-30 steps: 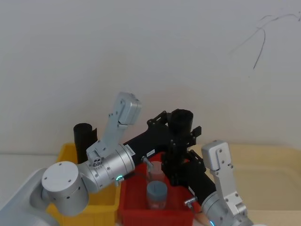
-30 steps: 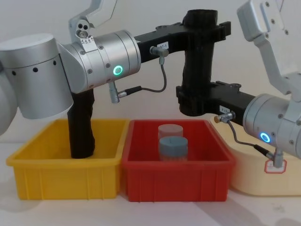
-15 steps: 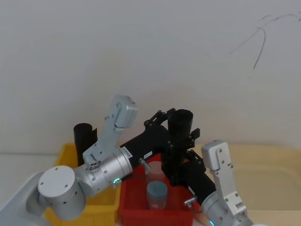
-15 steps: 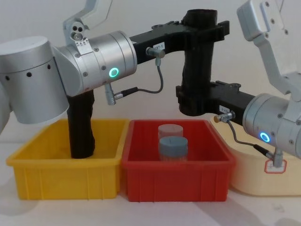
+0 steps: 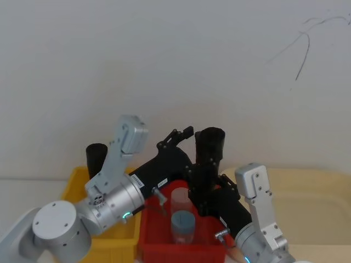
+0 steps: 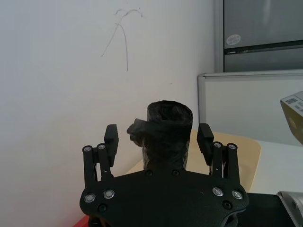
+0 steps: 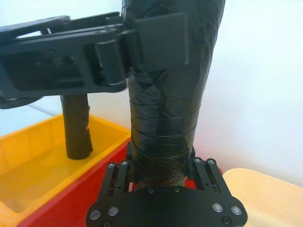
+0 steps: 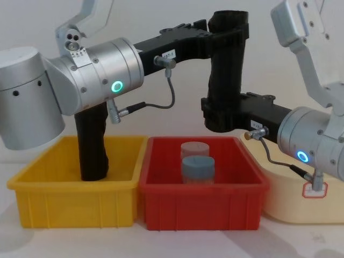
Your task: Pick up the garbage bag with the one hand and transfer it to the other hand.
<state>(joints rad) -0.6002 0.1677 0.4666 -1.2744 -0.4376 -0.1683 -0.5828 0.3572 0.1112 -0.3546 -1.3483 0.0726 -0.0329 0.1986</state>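
The garbage bag (image 8: 226,70), a tall black roll, stands upright in the air above the red bin. My right gripper (image 8: 220,115) is shut on its lower part; the right wrist view shows the bag's base (image 7: 161,156) held between the fingers (image 7: 204,171). My left gripper (image 8: 228,33) is open at the bag's collar. In the left wrist view its fingers (image 6: 111,137) stand wide on either side of the bag's top (image 6: 168,127), with a gap on each side. From the head view the left gripper (image 5: 192,142) sits just left of the bag (image 5: 209,148).
A second black roll (image 8: 91,145) stands in the yellow bin (image 8: 70,207) on the left. The red bin (image 8: 161,201) in the middle holds two jars (image 8: 196,164) directly below the bag. A cream tray (image 8: 285,212) lies on the right, under the right arm.
The left arm has drawn back to the left, and its fingers have opened off the bag's top. The right gripper and the bag have stayed where they were.
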